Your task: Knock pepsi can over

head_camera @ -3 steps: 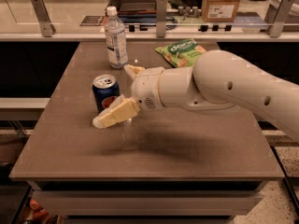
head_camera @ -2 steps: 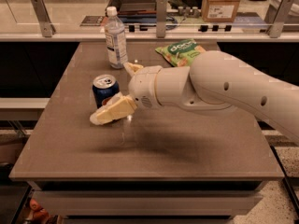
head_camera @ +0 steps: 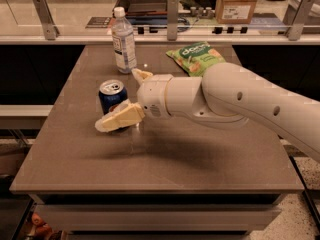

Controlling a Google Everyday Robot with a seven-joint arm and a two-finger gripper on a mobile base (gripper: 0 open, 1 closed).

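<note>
The pepsi can [head_camera: 110,91], dark blue with a silver top, stands upright on the brown table [head_camera: 200,154], left of centre. My gripper [head_camera: 118,99] reaches in from the right and is open. Its near cream finger [head_camera: 120,118] lies in front of the can's lower part and hides it. Its far finger [head_camera: 141,75] sits just behind and to the right of the can. The can stands between the two fingers, close to the near one. The white arm [head_camera: 230,99] stretches off to the right.
A clear plastic bottle [head_camera: 123,40] with a white cap stands behind the can. A green chip bag [head_camera: 195,59] lies at the back right. A counter with rail posts and a cardboard box [head_camera: 239,3] runs behind the table. The table's left edge is close to the can.
My gripper has shifted a little left, its near finger reaching further past the front of the can. The can still stands upright in the same place.
</note>
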